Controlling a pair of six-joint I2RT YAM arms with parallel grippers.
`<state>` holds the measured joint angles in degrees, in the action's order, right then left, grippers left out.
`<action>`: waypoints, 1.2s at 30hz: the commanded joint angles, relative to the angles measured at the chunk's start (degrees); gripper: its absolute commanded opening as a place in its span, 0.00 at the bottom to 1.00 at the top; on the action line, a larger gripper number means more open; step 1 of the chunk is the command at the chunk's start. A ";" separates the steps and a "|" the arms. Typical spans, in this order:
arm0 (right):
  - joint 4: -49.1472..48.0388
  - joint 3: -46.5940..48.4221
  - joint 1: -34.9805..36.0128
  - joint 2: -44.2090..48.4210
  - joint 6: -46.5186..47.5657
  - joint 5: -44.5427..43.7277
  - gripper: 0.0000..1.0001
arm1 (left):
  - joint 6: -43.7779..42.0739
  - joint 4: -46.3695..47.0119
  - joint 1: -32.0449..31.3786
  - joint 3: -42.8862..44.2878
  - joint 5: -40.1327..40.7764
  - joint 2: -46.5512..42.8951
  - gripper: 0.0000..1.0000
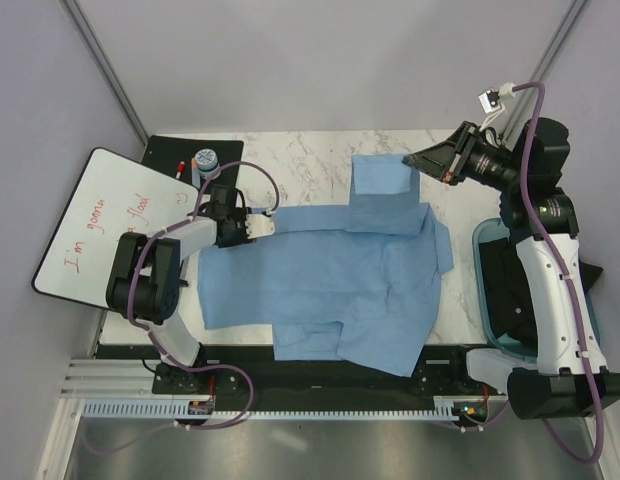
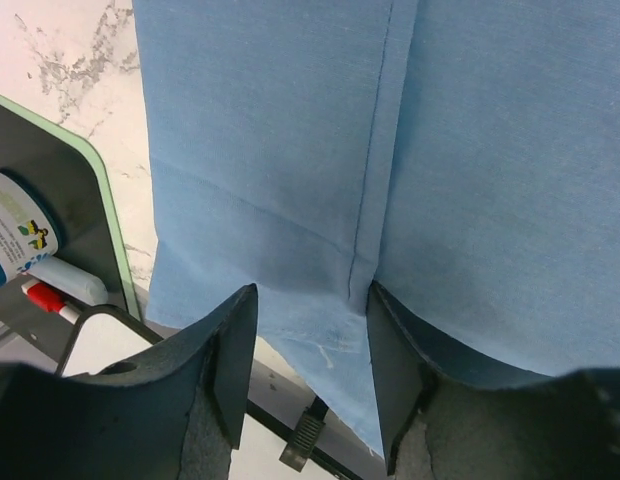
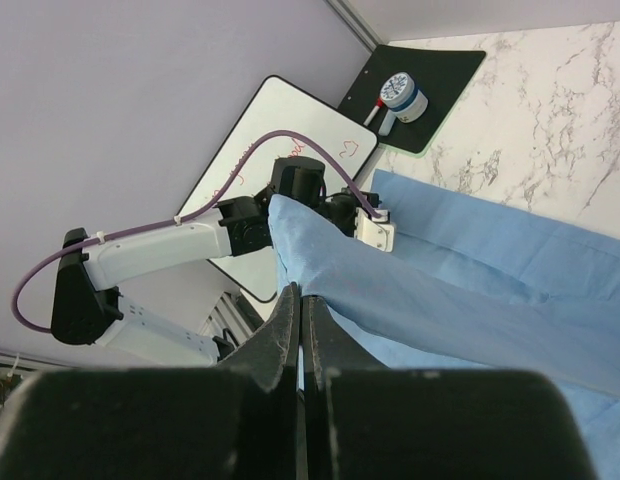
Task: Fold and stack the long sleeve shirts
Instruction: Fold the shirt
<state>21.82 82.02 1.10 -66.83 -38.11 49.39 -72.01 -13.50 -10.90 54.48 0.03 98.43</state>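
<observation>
The light-blue shirt [image 1: 330, 275] lay spread on the marble surface [image 1: 290, 160]. The left pincer [image 2: 310, 385] was half-open around a sleeve cuff; the right pincer [image 3: 302, 330] was closed, pinching a cloth edge. The whiteboard [image 1: 95, 215] showed red writing, "I'm gonna", then unclear.

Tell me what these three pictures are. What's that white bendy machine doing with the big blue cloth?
They are two robot arms with pincher hands. One picture looks down from above; the other two come from small cameras on each wrist. A thin light-blue long sleeve shirt lies spread on the white marble table. The left gripper sits half open at the shirt's edge, cloth between its fingers; whether it pinches is unclear. The right gripper is shut on a raised fold of the shirt. Beside them are a white writing board and a teal bin.
</observation>
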 commanded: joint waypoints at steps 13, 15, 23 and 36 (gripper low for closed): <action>-0.91 1.92 -0.40 1.44 -1.09 1.24 0.00 | -5.42 -2.14 1.23 2.56 0.15 -3.24 0.06; -0.47 1.74 -0.40 2.66 -1.53 1.41 0.00 | -5.42 -3.20 1.23 2.39 0.14 -4.03 0.04; 1.55 0.34 -0.49 5.65 -1.53 1.59 0.00 | -5.69 -5.13 1.40 2.39 0.14 -6.85 0.02; 3.14 -12.58 -0.40 9.79 -2.32 1.85 0.00 | -6.06 -4.69 1.84 -0.43 0.41 -3.68 0.14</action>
<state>24.91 72.27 0.89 -58.33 -39.68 50.68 -77.67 -17.87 -9.58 54.19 0.95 93.95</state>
